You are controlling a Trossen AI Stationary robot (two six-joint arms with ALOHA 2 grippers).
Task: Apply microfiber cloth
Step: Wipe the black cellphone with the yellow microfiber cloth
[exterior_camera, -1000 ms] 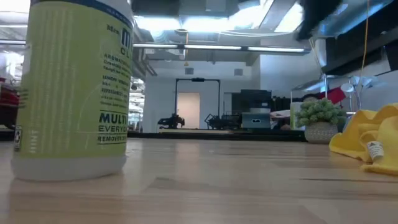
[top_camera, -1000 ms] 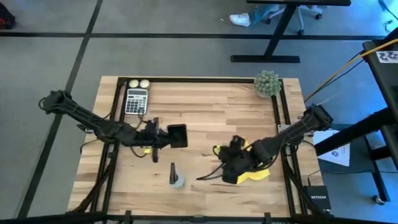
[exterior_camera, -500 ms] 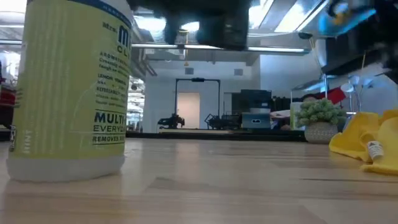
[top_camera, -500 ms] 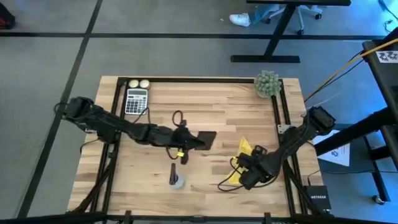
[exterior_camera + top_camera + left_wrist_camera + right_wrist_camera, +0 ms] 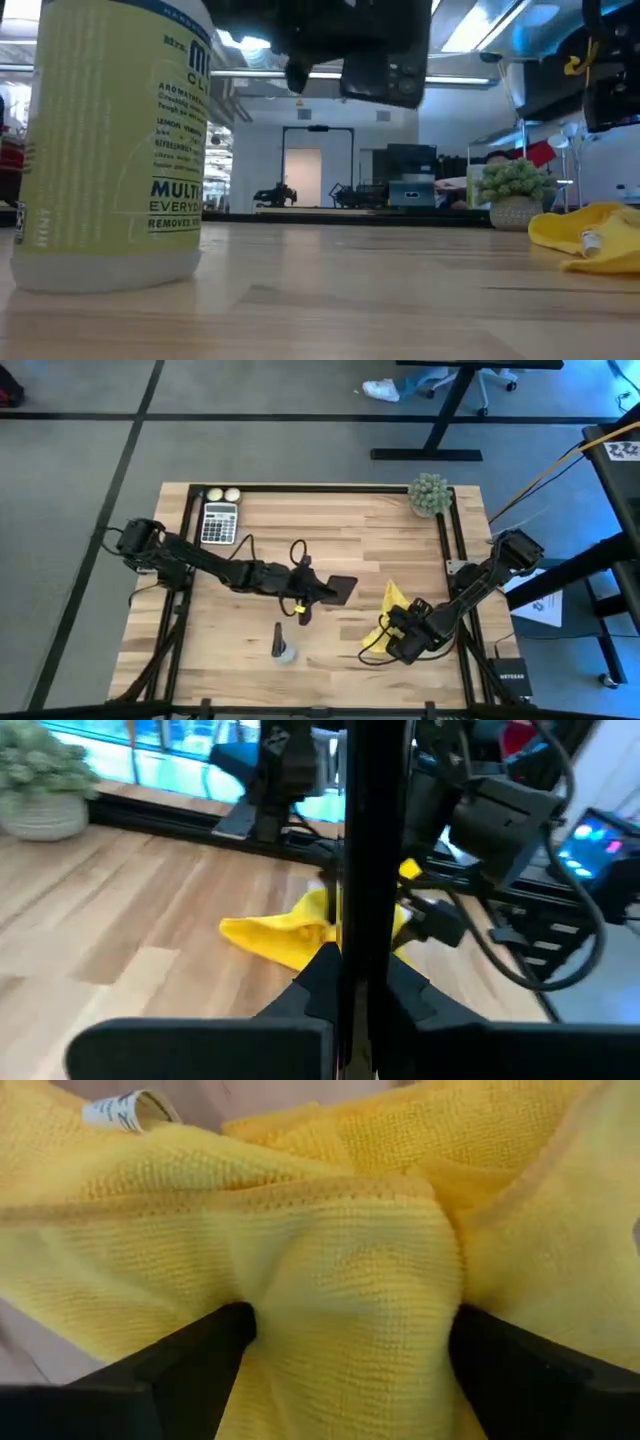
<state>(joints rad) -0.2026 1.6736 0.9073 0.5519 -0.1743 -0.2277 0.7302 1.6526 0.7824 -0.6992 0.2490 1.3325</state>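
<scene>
The microfiber cloth [image 5: 388,608] is bright yellow and lies bunched in a narrow strip on the wooden table's right half, and it also shows in the low view [image 5: 590,232]. My right gripper [image 5: 395,638] is shut on its near end, where a white tag [image 5: 128,1108] shows on the cloth. My left gripper [image 5: 318,592] is at mid-table, shut on a black smartphone [image 5: 341,589] that is held in the air to the left of the cloth. In the left wrist view the smartphone [image 5: 368,840] shows edge-on in front of the cloth [image 5: 285,935]. My left gripper pinches the smartphone's end nearest the arm [image 5: 366,935] between its two fingers, coming level from the table's left. The smartphone juts out past the fingers, lifted clear of the table [image 5: 385,60]. My right gripper pinches a gathered bunch of the cloth [image 5: 350,1310] between its two fingers [image 5: 215,1355], several layers thick. It comes slanting down from the table's right. The rest of the cloth trails away from the fingers and lies on the table [image 5: 575,240].
A spray bottle [image 5: 283,644] stands near the front edge, left of centre, and looms at the left in the low view [image 5: 110,150]. A calculator [image 5: 219,523] and two white balls [image 5: 223,494] sit at the far left, and a potted plant [image 5: 430,495] at the far right.
My left gripper has carried the smartphone toward the table's right, from left of centre to mid-table, still lifted. My right gripper has gone toward the right and near edges, and the cloth has been drawn from a spread heap into a narrow bunch.
</scene>
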